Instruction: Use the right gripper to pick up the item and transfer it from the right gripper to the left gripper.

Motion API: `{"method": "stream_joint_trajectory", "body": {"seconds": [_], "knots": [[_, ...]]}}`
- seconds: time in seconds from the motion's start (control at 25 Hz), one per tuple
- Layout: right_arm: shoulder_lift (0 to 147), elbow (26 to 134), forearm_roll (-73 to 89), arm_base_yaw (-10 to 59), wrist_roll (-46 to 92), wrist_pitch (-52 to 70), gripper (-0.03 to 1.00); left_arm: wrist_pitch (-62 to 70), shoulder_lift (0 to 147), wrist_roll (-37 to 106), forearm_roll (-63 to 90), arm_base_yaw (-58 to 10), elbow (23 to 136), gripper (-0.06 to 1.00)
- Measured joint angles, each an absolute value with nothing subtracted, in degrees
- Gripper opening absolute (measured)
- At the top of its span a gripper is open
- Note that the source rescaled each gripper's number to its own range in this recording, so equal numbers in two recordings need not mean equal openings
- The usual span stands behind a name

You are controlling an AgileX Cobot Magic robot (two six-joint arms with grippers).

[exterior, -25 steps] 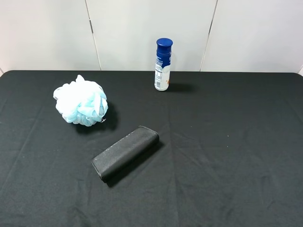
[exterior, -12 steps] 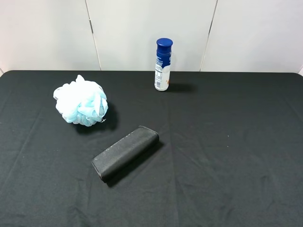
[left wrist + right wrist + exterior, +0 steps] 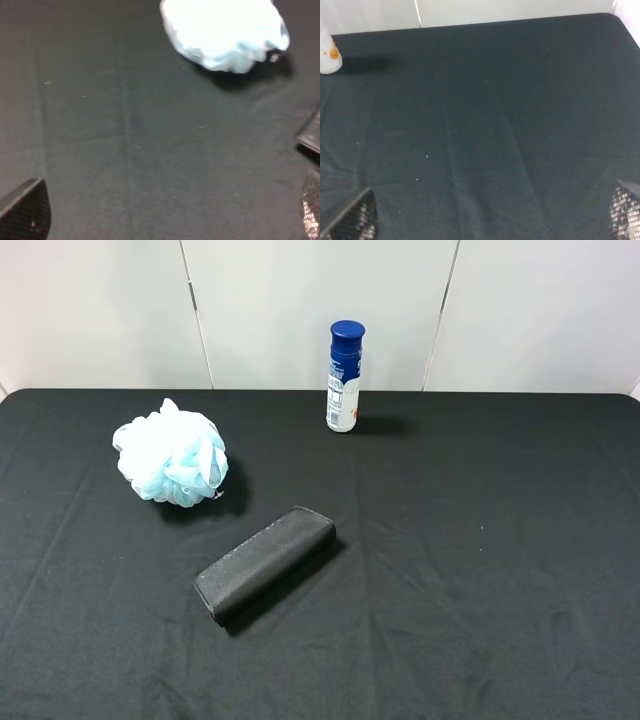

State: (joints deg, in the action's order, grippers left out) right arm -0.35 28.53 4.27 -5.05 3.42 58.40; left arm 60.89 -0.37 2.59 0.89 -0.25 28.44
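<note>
The light blue and white bath pouf (image 3: 171,456) rests on the black tablecloth at the left, and it shows in the left wrist view (image 3: 225,34) too. Neither gripper shows in the exterior high view. In the left wrist view my left gripper (image 3: 167,212) is open and empty, its fingertips (image 3: 27,210) wide apart, well short of the pouf. In the right wrist view my right gripper (image 3: 492,212) is open and empty over bare cloth, its fingertips (image 3: 355,217) at the frame's corners. The pouf is out of the right wrist view.
A black oblong case (image 3: 264,561) lies diagonally near the table's middle; its corner shows in the left wrist view (image 3: 311,135). A blue-capped white bottle (image 3: 344,377) stands upright at the back centre; its base shows in the right wrist view (image 3: 329,56). A white wall runs behind the table.
</note>
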Motion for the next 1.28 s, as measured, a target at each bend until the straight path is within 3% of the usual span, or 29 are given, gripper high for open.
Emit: {"method": "stream_joint_trajectory", "body": {"seconds": [1.28], "knots": [[-0.35, 28.53, 4.33, -5.05, 3.42, 58.41, 1.0, 60.89, -0.37, 2.54, 0.89, 1.08, 28.44, 1.0]]}}
